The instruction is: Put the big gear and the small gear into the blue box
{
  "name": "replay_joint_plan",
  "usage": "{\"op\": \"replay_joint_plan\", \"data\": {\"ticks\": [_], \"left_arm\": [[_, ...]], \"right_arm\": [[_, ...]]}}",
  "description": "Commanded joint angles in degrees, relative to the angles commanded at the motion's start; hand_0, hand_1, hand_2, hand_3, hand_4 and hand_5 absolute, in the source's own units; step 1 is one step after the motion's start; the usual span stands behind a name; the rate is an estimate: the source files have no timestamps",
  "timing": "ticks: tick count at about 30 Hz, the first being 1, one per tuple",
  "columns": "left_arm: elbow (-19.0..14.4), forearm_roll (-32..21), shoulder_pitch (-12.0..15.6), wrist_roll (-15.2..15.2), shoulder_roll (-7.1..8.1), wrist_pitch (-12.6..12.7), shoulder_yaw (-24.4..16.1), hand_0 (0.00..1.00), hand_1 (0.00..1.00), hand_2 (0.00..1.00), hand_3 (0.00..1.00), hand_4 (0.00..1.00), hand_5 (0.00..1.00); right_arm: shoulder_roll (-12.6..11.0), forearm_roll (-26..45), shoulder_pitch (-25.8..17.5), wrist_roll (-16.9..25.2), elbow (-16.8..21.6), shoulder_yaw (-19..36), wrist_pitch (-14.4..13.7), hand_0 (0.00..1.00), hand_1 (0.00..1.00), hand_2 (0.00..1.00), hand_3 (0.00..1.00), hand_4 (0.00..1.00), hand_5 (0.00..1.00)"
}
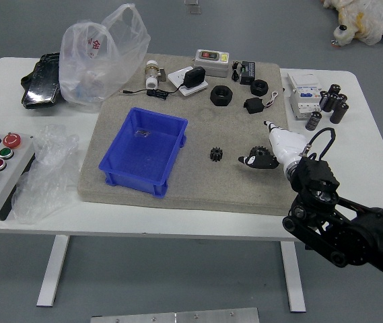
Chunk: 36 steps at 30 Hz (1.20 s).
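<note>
Two fingers [248, 161] of the right hand [289, 148] are spread, the big gear [259, 150] partly covered; the small gear [216, 154] is placed left, nearer the blue box [134, 159].

Looks like a robotics lab: a robot hand [289, 149] over a grey mat [144, 218], a button box [11, 175], an adapter [194, 77].

I find the head view set high on the robot's side, facing forward and down, far enough back to take in the tabletop's [225, 223] near and far edges and floor [178, 276] around.
</note>
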Motion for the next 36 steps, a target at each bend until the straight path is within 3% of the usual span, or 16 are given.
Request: {"op": "replay_joint_plan", "data": {"ticks": [5, 6, 12, 13, 18, 19, 24, 25, 36], "left_arm": [[0.0, -0.1, 0.1, -1.1, 0.02, 0.2, 0.3, 0.703, 0.631, 0.614, 0.827, 0.729, 0.281], [0.0, -0.2, 0.1, -1.7, 0.03, 0.3, 0.4, 0.696, 0.619, 0.574, 0.814, 0.727, 0.280], [0.0, -0.5, -0.1, -4.2, -0.01, 1.0, 0.9, 0.696, 0.619, 0.574, 0.814, 0.727, 0.280], [0.0, -0.5, -0.1, -4.6, -0.02, 1.1, 0.9, 0.694, 0.615, 0.567, 0.803, 0.726, 0.280], [0.0, -0.3, -0.1, -5.1, -0.07, 1.2, 0.9, 0.694, 0.615, 0.567, 0.803, 0.726, 0.280], [0.0, -0.3, -0.1, -5.2, -0.07, 1.2, 0.9, 0.694, 0.614, 0.564, 0.795, 0.723, 0.281], [0.0, -0.2, -0.2, -5.3, -0.04, 1.2, 0.9, 0.694, 0.614, 0.564, 0.795, 0.723, 0.281], [0.0, -0.2, -0.2, -5.3, -0.04, 1.3, 0.9, 0.693, 0.614, 0.564, 0.793, 0.723, 0.280], [-0.1, 0.0, -0.1, -5.2, -0.08, 1.3, 0.7, 0.692, 0.613, 0.565, 0.789, 0.722, 0.282]], "right_arm": [[0.4, 0.4, 0.5, 0.0, -0.9, -1.3, -0.1, 0.558, 0.600, 0.790, 0.961, 0.852, 0.382], [0.5, 0.3, 0.6, 0.0, -1.0, -1.5, -0.3, 0.496, 0.565, 0.768, 0.915, 0.561, 0.095], [0.9, -0.4, 1.5, 0.0, -1.6, -2.3, -1.1, 0.496, 0.565, 0.768, 0.915, 0.561, 0.095], [0.9, -0.3, 1.6, 0.0, -1.7, -2.5, -1.2, 0.462, 0.553, 0.763, 0.894, 0.459, 0.049], [0.7, 0.5, 1.8, 0.0, -2.2, -3.9, -1.8, 0.462, 0.553, 0.763, 0.894, 0.459, 0.049], [0.6, 0.7, 1.8, 0.0, -2.2, -4.1, -2.1, 0.411, 0.524, 0.784, 0.877, 0.248, 0.019], [0.7, 0.9, 2.0, 0.0, -2.3, -4.5, -3.7, 0.411, 0.524, 0.784, 0.877, 0.248, 0.019], [0.8, 0.9, 2.0, 0.0, -2.2, -4.4, -4.0, 0.397, 0.523, 0.837, 0.870, 0.214, 0.002], [1.1, 1.7, 2.8, 0.0, -1.4, -4.8, -5.3, 0.396, 0.535, 0.835, 0.865, 0.223, 0.012]]}}
